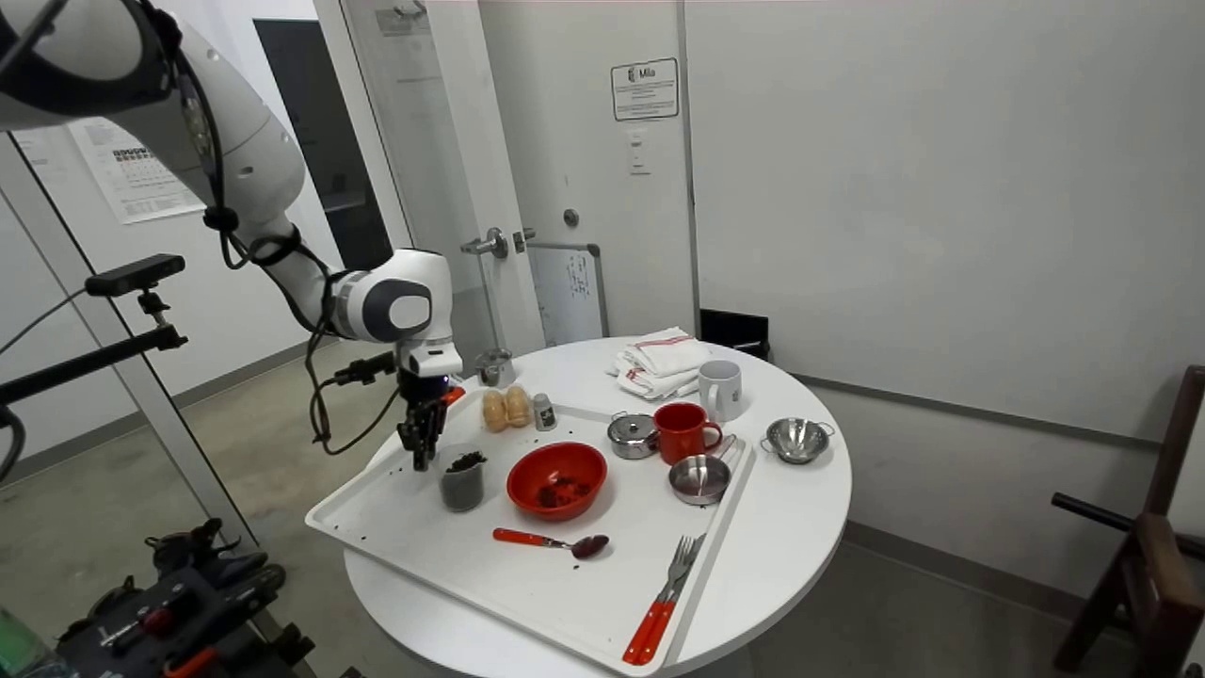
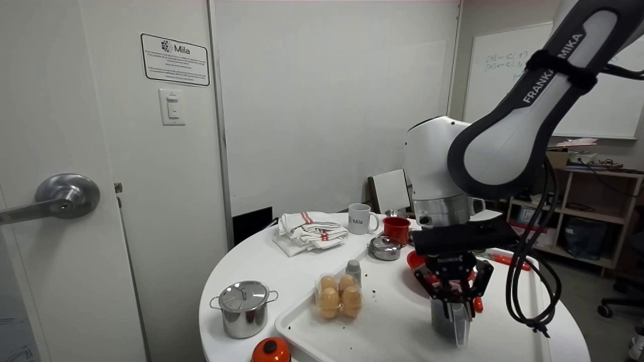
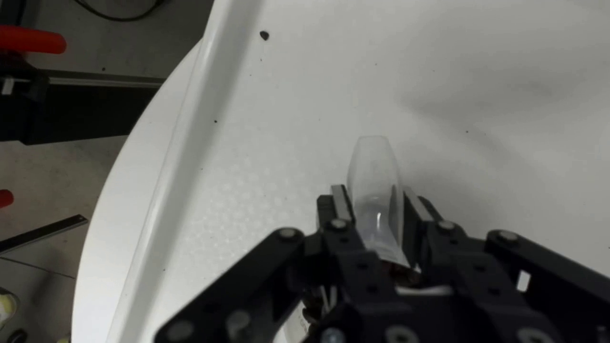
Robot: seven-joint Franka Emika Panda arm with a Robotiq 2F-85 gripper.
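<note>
At lower centre of the wrist view, the gripper (image 3: 379,205) is clamped on the clear handle (image 3: 374,164) of a cup (image 1: 462,492). Left of centre in an exterior view, the cup is located beside a red bowl (image 1: 538,463).

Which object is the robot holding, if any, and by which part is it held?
The grey cup with dark bits inside: the pincer is closed on its clear handle, one jaw on each side.

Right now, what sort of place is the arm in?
Likely a research lab or office room: a Mila sign in both exterior views, a written-on whiteboard, a mounted camera.
</note>
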